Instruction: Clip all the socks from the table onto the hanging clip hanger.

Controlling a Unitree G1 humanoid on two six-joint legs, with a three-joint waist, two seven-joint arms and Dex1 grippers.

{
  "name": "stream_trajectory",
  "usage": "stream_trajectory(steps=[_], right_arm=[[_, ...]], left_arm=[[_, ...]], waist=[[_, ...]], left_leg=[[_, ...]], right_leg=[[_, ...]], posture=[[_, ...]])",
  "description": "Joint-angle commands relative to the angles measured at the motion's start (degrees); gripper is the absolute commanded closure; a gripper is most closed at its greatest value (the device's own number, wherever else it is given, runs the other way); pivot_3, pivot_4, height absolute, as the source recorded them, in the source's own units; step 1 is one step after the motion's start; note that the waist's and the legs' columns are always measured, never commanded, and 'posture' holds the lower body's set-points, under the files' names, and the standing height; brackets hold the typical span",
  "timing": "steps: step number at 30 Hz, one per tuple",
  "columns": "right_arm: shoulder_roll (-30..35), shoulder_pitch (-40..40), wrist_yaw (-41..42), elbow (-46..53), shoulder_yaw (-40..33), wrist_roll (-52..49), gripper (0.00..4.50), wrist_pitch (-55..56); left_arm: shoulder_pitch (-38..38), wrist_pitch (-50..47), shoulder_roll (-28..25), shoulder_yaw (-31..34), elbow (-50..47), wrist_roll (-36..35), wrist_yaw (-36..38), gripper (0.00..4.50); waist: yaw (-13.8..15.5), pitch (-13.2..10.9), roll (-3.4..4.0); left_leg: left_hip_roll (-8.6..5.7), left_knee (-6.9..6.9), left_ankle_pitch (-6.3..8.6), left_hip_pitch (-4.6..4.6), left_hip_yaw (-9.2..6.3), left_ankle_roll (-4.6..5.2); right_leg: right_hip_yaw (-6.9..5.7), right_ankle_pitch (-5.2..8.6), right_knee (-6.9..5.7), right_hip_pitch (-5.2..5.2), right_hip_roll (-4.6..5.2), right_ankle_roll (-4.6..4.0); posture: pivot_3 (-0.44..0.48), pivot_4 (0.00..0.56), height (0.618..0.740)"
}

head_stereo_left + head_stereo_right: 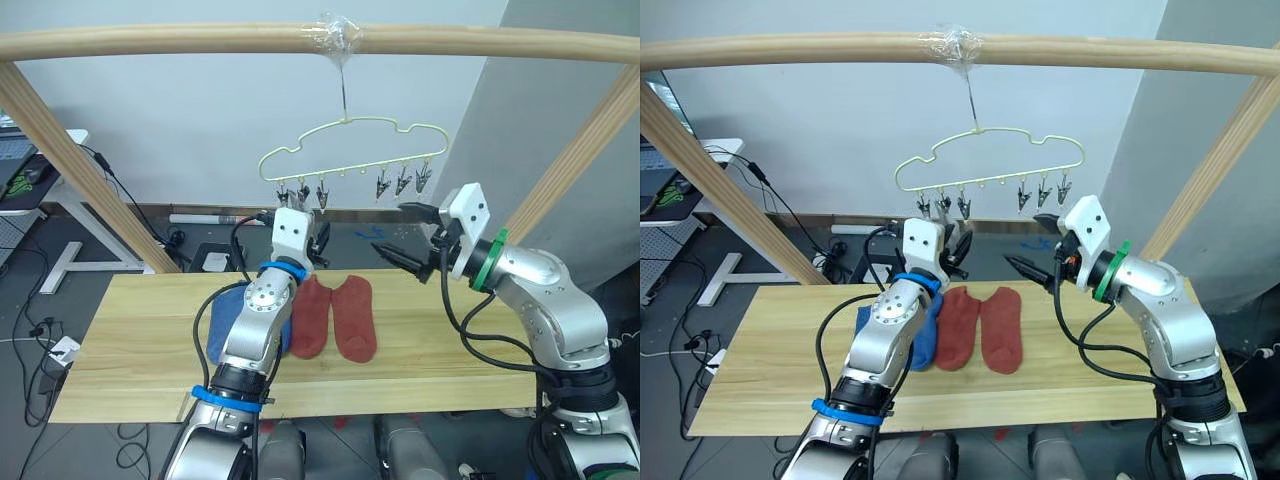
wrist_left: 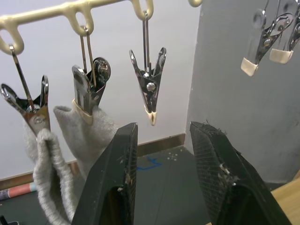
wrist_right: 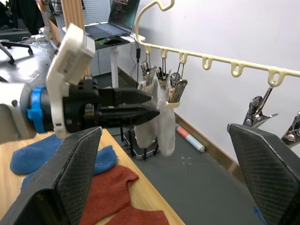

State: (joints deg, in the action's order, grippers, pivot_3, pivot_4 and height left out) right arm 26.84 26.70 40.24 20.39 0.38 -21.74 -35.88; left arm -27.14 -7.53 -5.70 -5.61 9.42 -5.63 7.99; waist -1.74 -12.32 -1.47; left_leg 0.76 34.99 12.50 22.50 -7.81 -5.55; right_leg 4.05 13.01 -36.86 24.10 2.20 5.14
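- The left tool (image 2: 161, 180) is raised to the clip hanger's bar, its two black fingers (image 2: 112, 187) parted with nothing between them; they sit just below the third clip (image 2: 148, 86) from the left end, without touching it.
- The right tool (image 1: 400, 240) is held up near the right half of the hanger, its fingers spread wide and empty, pointing across toward the left tool.
- The clip hanger (image 1: 352, 150) is pale yellow wire with a wavy outline; its hook hangs from the wooden pole (image 1: 150, 42) at a spot wrapped in clear tape, and small metal clips dangle from loops along its straight bar.
- Two light grey socks (image 2: 70, 154) hang from the two leftmost clips, touching each other, just beside the left tool's fingers.
- The clips toward the right end (image 2: 269, 35) hang empty.
- On the bench (image 1: 430, 340) two rust-red socks (image 1: 335, 315) lie flat side by side, touching, near the middle of the far half.
- The blue socks (image 1: 222, 325) lie just to the left of the red ones, partly hidden behind the left arm, so how they are arranged cannot be told.
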Motion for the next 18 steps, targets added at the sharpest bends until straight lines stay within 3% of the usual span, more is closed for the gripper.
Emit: stream_trajectory(steps=[1, 18], right_arm=[[0.2, 2.4, -1.3, 2.2, -2.6, -2.4, 0.00, -0.9], [0.8, 3.1, -3.2, 1.6, -2.7, -3.2, 0.00, -1.0]], left_arm=[[-3.1, 3.8, 1.0, 0.8, 2.9, 1.0, 0.0, 2.71], [-14.4, 14.3, 2.9, 3.4, 19.6, 3.8, -2.1, 2.71]], waist=[[0.0, 0.0, 0.00], [-0.2, 0.0, 0.00]], left_leg=[[0.00, 0.00, 0.00, 0.00, 0.01, 0.00], [-0.01, 0.03, -0.01, -0.01, 0.01, 0.01]], right_leg=[[0.00, 0.00, 0.00, 0.00, 0.00, 0.01], [0.00, -0.02, -0.01, 0.00, -0.01, 0.03]], posture=[[-0.015, 0.147, 0.740], [-0.042, 0.149, 0.740]])
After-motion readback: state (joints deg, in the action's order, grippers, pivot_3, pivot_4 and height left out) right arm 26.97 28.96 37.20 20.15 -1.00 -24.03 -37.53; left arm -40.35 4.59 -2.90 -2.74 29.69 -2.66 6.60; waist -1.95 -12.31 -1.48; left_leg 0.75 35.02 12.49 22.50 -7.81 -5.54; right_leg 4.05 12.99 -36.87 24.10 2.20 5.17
